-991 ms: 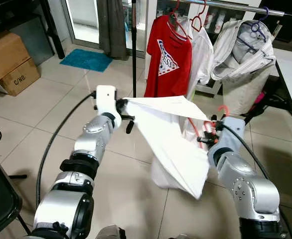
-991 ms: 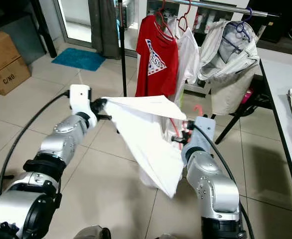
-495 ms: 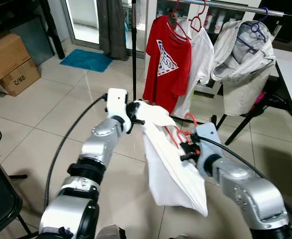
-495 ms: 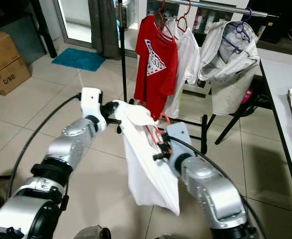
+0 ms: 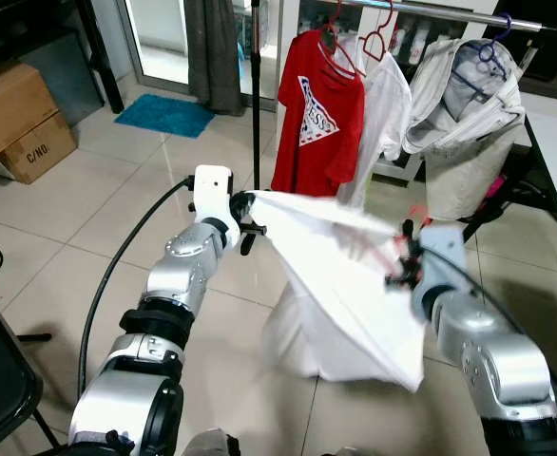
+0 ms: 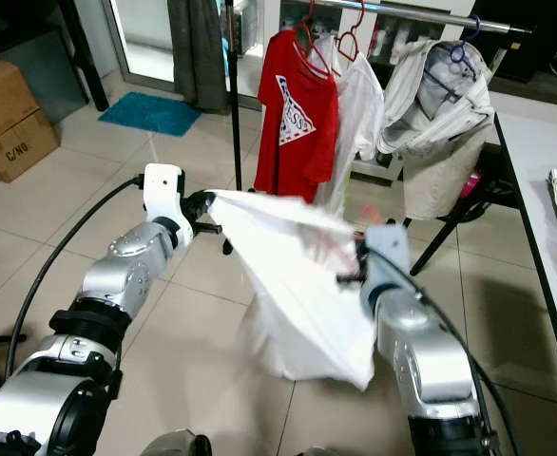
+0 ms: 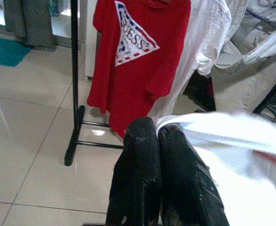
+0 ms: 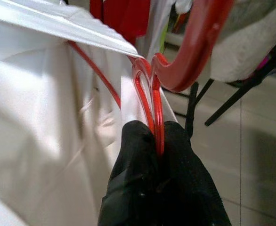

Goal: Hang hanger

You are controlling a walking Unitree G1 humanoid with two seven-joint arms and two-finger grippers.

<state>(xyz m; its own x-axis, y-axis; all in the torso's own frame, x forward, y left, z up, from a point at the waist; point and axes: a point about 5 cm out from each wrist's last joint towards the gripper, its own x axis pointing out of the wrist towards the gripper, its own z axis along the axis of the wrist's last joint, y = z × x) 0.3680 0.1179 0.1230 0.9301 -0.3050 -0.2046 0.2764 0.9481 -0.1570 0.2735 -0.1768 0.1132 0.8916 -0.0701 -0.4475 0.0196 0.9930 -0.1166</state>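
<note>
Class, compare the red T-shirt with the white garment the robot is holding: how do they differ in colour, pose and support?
The red T-shirt is red with a triangular logo; the white garment looks plain. The red T-shirt hangs straight from the rail; the white garment is stretched between the left gripper and right gripper, off the rail. Both sit on red hangers.

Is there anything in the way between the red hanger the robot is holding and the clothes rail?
Nothing visible blocks it. The right gripper pinches the red hanger carrying the white garment, the left gripper holding its other end. Open air and floor separate them from the rail. A red T-shirt and other clothes already fill much of it.
</note>
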